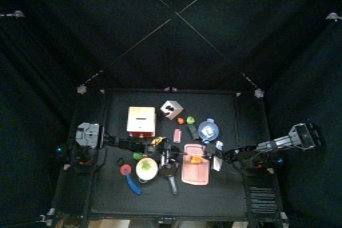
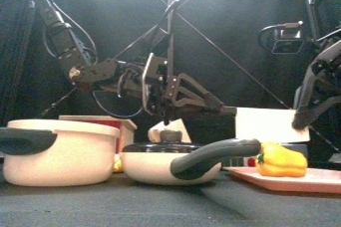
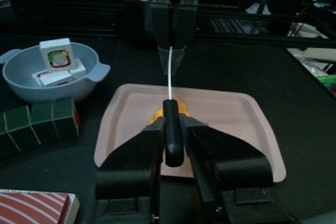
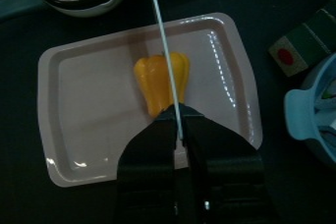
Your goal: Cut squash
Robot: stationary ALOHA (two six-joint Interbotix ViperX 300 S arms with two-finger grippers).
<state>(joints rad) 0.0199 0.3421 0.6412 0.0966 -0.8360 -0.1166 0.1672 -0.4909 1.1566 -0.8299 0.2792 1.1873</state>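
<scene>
The squash point(image 4: 163, 79) is a small orange-yellow piece lying in the middle of the pink board point(image 4: 92, 130). My right gripper point(image 4: 178, 122) hovers over the board, jaws pressed together. A thin white blade runs out from between them, lengthwise over the squash. My left gripper point(image 3: 168, 120) is above the board's point(image 3: 223, 120) opposite side, shut on a black-handled knife seen edge-on. That handle half hides the squash point(image 3: 156, 116). From the front, the squash point(image 2: 280, 159) sits on the board point(image 2: 266, 176) at the right.
A blue bowl point(image 3: 53, 71) holding a small box stands beyond the board. A green box point(image 3: 39, 125) lies beside it. A cream pot point(image 2: 60, 151) and a lidded pan point(image 2: 173, 161) stand along the table's front. A red-and-white box point(image 1: 139, 118) sits further back.
</scene>
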